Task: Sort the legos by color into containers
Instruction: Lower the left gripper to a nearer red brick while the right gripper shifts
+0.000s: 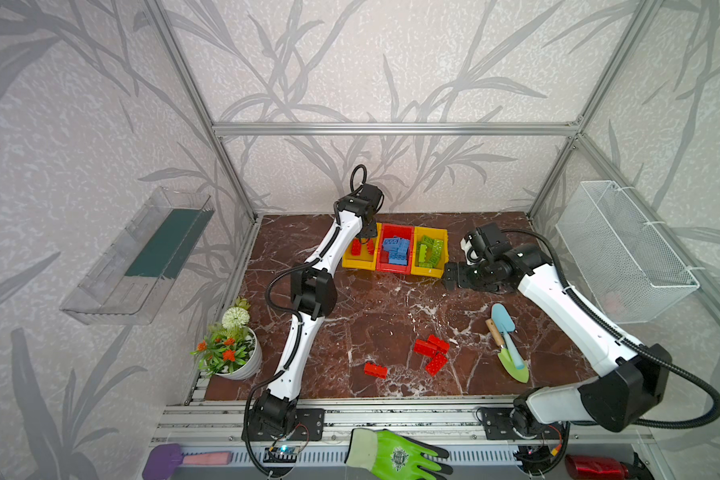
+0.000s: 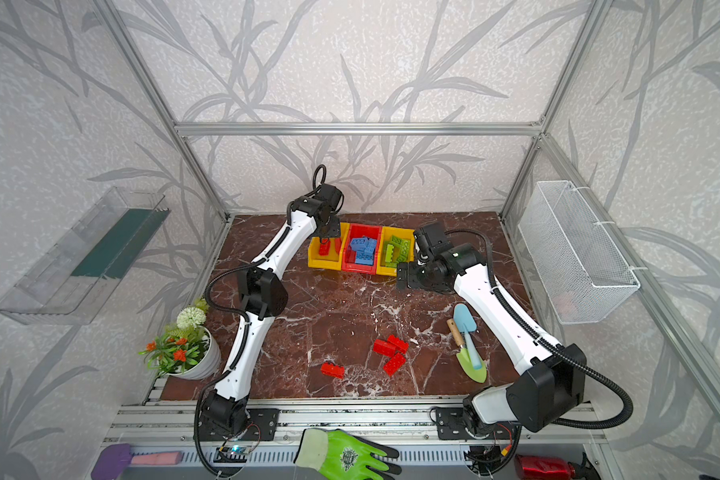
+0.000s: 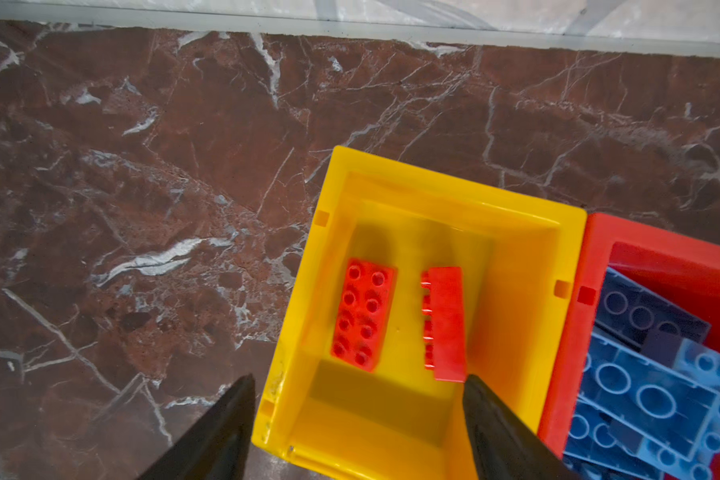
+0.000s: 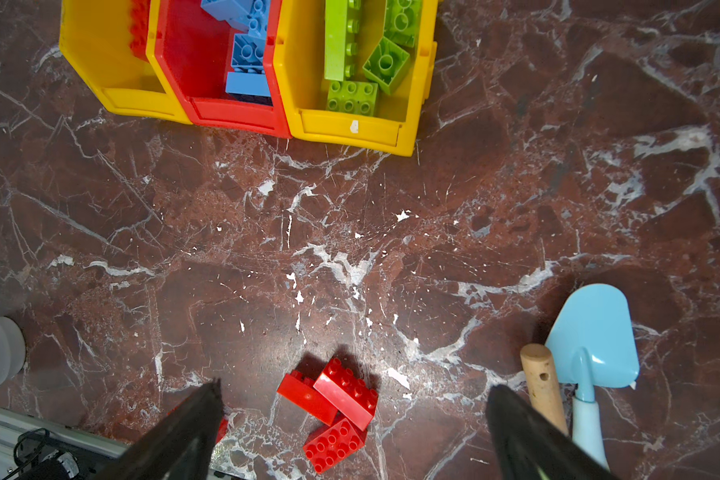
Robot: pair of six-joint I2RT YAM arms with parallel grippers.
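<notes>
Three joined containers stand at the back: a yellow bin (image 1: pixel 356 262), a red bin (image 1: pixel 393 267) and a second yellow bin (image 1: pixel 428 271). My left gripper (image 3: pixel 359 377) hangs open over the left yellow bin (image 3: pixel 454 189), holding nothing. Two red legos lie inside, one studs up (image 3: pixel 363 313) and one on its side (image 3: pixel 447 324). Blue legos (image 1: pixel 396 250) fill the red bin; green legos (image 1: pixel 431 251) fill the right one. Three red legos (image 4: pixel 333 399) sit clustered on the table, with a single one (image 1: pixel 375 370) to their left. My right gripper (image 4: pixel 355 383) is open and empty, high above the cluster.
A blue trowel (image 1: pixel 504 322) and a green trowel (image 1: pixel 516 368) lie right of the red cluster. A flower pot (image 1: pixel 233 345) stands at the front left. A wire basket (image 1: pixel 624 249) hangs on the right wall, a clear tray (image 1: pixel 142 257) on the left.
</notes>
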